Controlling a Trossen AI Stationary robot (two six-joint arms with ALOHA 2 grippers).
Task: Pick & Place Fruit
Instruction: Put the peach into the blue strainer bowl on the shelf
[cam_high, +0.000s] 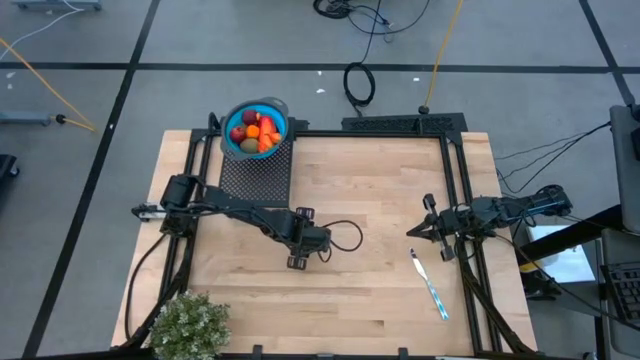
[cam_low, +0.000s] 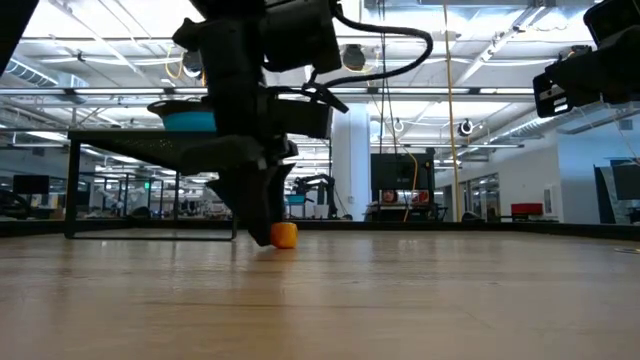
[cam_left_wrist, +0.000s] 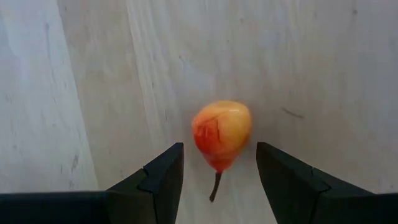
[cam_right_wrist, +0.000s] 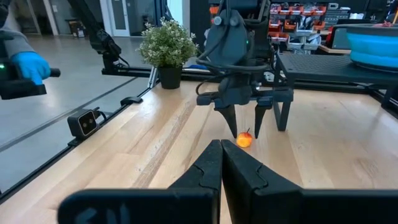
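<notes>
My left end effector (cam_high: 297, 261) hangs point-down over the middle of the bench (cam_high: 380, 190), a little below and left of centre in the high view, with its fingers (cam_left_wrist: 163, 177) standing apart. Between them, not gripped, lies a small orange-yellow fruit (cam_left_wrist: 222, 133) with a red flush and a short dark stem, resting on the wood; in my left wrist view there is bare bench showing on both sides of it, between it and each finger. From bench height the same piece (cam_low: 284, 234) shows as an orange ball just beside the lowered fingertips. The other fruit (cam_high: 256, 132), red and orange pieces with one olive-brown one, sits heaped in the blue bowl (cam_high: 275, 104) at the upper left of the high view, on a dark mesh stand. My right end effector (cam_high: 414, 232) waits at the right edge of the bench, fingers pressed together on nothing, with a slim white and blue utensil (cam_high: 430, 285) lying just below it.
</notes>
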